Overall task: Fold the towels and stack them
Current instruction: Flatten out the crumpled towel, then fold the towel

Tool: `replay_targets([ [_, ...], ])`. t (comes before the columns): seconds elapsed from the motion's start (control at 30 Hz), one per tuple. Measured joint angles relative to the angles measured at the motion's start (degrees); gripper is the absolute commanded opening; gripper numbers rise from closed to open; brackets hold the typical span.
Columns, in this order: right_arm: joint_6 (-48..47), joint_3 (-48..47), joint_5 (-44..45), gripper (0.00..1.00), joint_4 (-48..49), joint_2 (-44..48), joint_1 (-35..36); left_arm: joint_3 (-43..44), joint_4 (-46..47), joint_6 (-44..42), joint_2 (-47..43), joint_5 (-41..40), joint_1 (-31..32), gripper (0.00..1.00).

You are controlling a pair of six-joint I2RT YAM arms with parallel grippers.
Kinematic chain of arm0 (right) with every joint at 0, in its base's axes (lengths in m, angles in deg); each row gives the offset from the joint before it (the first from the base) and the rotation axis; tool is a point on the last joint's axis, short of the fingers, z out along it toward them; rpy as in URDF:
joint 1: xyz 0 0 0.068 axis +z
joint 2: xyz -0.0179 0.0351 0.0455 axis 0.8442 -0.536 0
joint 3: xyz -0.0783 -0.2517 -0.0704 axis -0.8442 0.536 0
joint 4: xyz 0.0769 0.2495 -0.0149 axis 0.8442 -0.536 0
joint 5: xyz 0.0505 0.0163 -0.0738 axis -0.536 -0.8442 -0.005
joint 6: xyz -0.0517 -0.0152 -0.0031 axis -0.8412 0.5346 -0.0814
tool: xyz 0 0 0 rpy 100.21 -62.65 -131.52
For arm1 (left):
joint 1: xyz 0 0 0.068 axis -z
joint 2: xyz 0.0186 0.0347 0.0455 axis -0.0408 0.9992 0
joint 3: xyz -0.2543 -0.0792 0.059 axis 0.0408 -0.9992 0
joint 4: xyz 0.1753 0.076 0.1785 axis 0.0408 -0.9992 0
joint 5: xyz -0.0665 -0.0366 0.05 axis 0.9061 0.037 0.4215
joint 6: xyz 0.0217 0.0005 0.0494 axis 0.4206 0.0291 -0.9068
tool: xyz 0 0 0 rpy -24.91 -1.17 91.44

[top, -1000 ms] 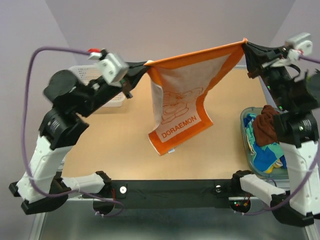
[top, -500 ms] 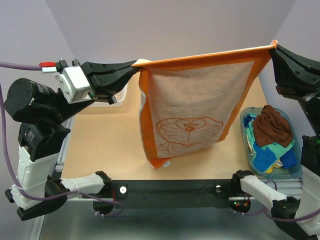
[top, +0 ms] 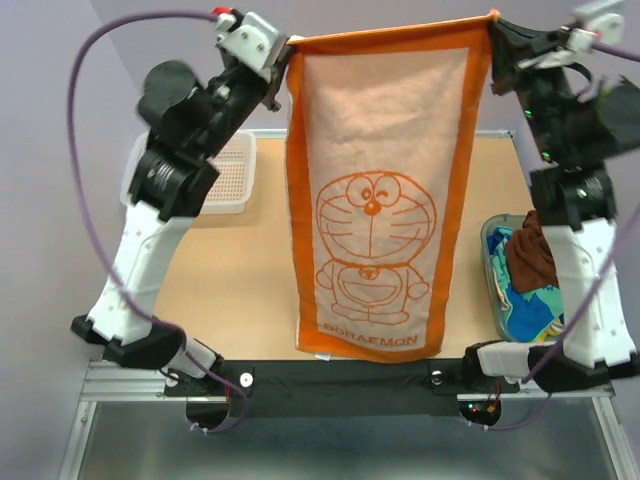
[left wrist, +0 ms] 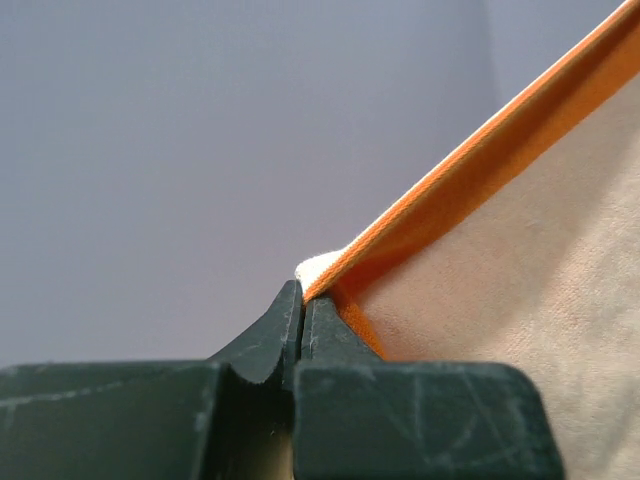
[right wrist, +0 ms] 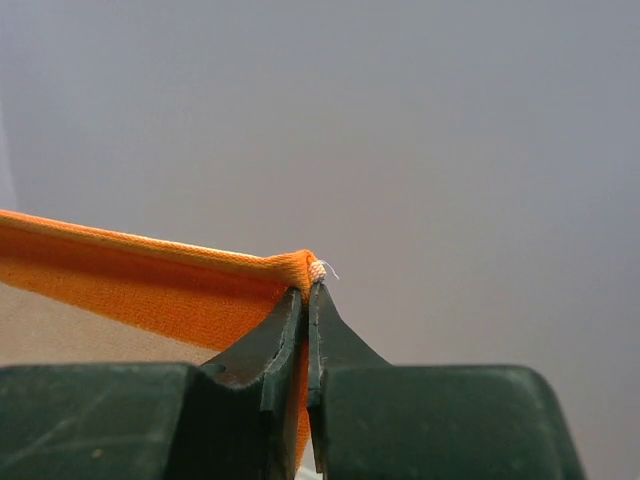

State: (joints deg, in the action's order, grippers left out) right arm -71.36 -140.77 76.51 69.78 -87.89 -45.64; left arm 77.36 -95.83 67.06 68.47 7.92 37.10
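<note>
You now have the orange towel [top: 380, 190] hanging full length and flat, its cartoon figure facing the overhead camera. A second ago it sagged in a twisted drape between the arms, with one side curled under. Both arms have risen and pulled the top edge taut and level, high over the far part of the table [top: 240, 270]. The bottom hem hangs toward the near edge, but you cannot tell from here whether it touches the surface.

The left gripper [top: 288, 45] is clenched on the top left corner and the right gripper [top: 492, 22] on the top right corner. In each wrist view the jaws pinch the orange border, with only a tip of cloth poking past.

The towel looks opened out and ready for you to lay it down for its first fold. Watch those shallow corner grips, since either could slip. The brown towel [top: 530, 255] and other cloths wait heaped in the tub [top: 497, 312] at the right.
</note>
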Motion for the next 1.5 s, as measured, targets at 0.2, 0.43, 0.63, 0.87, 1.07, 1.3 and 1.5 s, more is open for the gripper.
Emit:
replay_targets([
  [0.2,-1.1,7.9,5.6,0.01,5.0,-12.3,-0.3,-1.1,1.4,2.7,14.3,0.5,-9.9,0.0],
  [0.43,-2.6,19.3,7.6,0.01,13.2,-20.6,-0.4,-1.1,3.0,3.5,28.5,1.0,-14.1,0.0],
  [0.63,-4.9,20.9,8.5,0.01,19.5,-25.9,-0.7,-1.1,3.6,3.5,34.9,1.0,-14.8,0.0],
  [0.87,-6.7,24.2,8.6,0.01,22.9,-29.2,-0.7,-4.1,5.1,3.1,36.0,1.2,-15.2,0.0],
  [1.07,-6.7,30.1,8.1,0.01,22.1,-29.0,-0.7,-10.0,3.4,0.9,35.8,3.2,-15.3,0.0],
  [1.3,-5.4,37.5,7.2,0.0,16.8,-24.3,-0.6,-12.7,-4.8,-2.6,33.7,7.2,-15.1,0.0],
  [1.5,-4.2,40.9,7.1,0.0,13.4,-15.8,-0.6,-15.8,-10.0,-3.6,27.2,8.8,-13.9,0.0],
])
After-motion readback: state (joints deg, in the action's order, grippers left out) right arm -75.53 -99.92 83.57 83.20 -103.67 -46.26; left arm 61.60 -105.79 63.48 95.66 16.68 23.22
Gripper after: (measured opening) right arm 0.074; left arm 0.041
